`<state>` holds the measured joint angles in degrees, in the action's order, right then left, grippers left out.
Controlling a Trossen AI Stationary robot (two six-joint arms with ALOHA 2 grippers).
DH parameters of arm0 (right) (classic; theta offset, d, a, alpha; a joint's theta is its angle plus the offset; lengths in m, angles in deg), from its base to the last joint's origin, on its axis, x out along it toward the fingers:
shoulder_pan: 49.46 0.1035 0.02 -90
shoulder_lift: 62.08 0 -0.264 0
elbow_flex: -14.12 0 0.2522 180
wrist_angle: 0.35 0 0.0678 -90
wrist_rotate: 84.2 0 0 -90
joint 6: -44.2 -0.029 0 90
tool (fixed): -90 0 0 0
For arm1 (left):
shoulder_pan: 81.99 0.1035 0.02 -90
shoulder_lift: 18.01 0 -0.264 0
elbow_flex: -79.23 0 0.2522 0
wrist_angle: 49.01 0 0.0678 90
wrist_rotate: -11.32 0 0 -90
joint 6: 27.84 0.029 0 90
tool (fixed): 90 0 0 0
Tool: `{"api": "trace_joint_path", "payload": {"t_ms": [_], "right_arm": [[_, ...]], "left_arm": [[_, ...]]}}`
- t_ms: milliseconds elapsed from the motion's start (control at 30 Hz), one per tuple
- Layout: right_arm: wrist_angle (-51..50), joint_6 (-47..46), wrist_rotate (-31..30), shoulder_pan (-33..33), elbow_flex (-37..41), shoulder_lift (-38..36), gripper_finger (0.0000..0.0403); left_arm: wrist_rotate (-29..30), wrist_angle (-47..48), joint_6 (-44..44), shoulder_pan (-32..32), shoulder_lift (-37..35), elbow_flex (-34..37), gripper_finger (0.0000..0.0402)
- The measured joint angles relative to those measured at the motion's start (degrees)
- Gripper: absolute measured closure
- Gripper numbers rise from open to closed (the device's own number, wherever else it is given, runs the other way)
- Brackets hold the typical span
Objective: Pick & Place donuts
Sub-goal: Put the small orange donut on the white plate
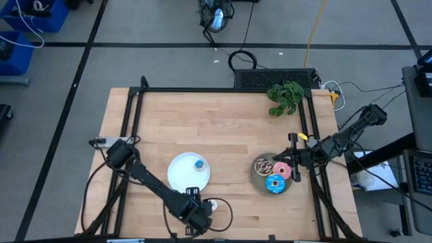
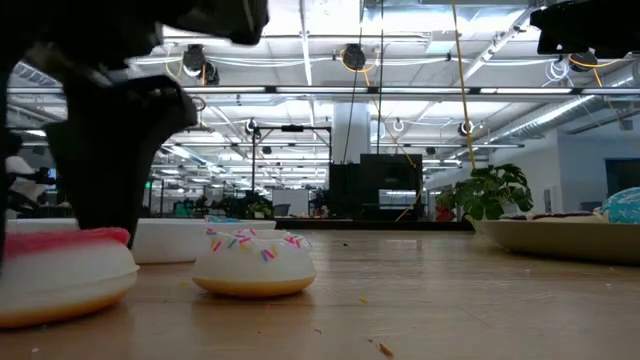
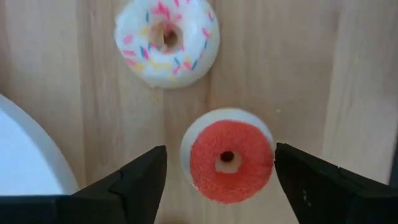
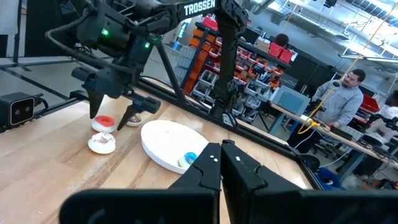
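Observation:
My left gripper [image 3: 219, 155] is open at the table's near edge, pointing down, with one finger on each side of the tiny red donut [image 3: 229, 158] and a gap to each. The tiny white-pink sprinkled donut [image 3: 166, 40] lies flat on the wood beside it. The tiny blue donut [image 1: 200, 163] lies on the white plate [image 1: 182, 174]. The chocolate donut [image 1: 263, 165], pink donut [image 1: 281, 170] and blue sprinkled donut [image 1: 275, 183] lie on the grey plate [image 1: 256, 181]. My right gripper [image 4: 221, 163] is shut beside the grey plate's right rim. The tiny brown donut lies on the wood near the tiny red donut.
A green plant [image 1: 285, 98] lies at the far right of the table. The white plate's rim [image 3: 28, 149] is close to my left gripper. A black frame runs along the table's edges. People stand in the room beyond the table [image 4: 342, 93].

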<state>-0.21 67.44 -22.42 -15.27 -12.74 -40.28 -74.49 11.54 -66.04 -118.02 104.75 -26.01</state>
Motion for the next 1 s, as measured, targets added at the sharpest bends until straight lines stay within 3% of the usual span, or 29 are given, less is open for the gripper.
{"api": "trace_joint_path", "payload": {"t_ms": [267,1000], "right_arm": [[0.0,0.0,0.0,0.0,0.0,0.0,0.0403],[0.0,0.0,0.0,0.0,0.0,0.0,0.0403]], "left_arm": [[-0.1,-4.9,-0.5,0.0,-0.1,3.2,0.0108],[0.8,-6.2,0.9,0.0,-0.1,3.4,0.0108]]}}
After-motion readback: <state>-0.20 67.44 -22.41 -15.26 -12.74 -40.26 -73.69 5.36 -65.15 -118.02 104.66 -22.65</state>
